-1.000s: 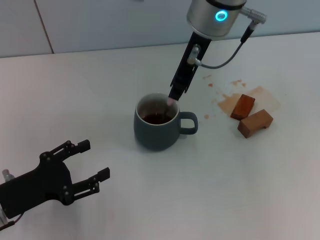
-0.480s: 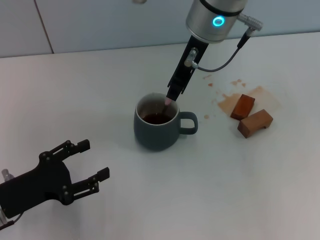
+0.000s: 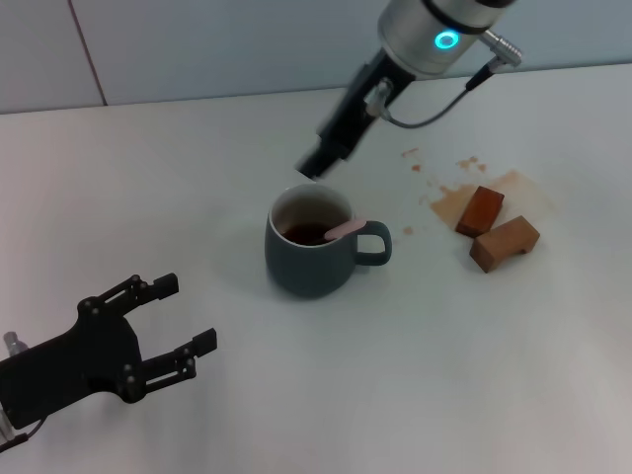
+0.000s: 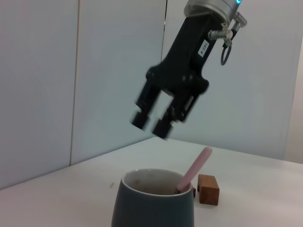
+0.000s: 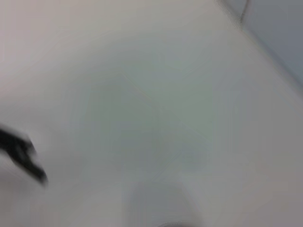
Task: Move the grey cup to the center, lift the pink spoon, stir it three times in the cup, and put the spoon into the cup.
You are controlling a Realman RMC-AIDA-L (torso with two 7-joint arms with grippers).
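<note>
The grey cup point(image 3: 308, 252) stands near the middle of the white table, handle to the right, with dark liquid inside. The pink spoon point(image 3: 343, 229) lies in the cup, its pink handle leaning on the right rim. In the left wrist view the cup point(image 4: 154, 204) shows with the spoon point(image 4: 194, 169) sticking up from it. My right gripper point(image 3: 310, 164) hangs open and empty above and behind the cup; it also shows in the left wrist view point(image 4: 151, 122), its fingers apart. My left gripper point(image 3: 168, 326) is open and parked at the front left.
Two brown wooden blocks point(image 3: 492, 225) lie right of the cup on a brown spill stain point(image 3: 449, 197). A pale wall runs behind the table's far edge.
My right gripper has let go of the spoon and has moved to the left. The spoon has tipped over onto the cup's right rim.
</note>
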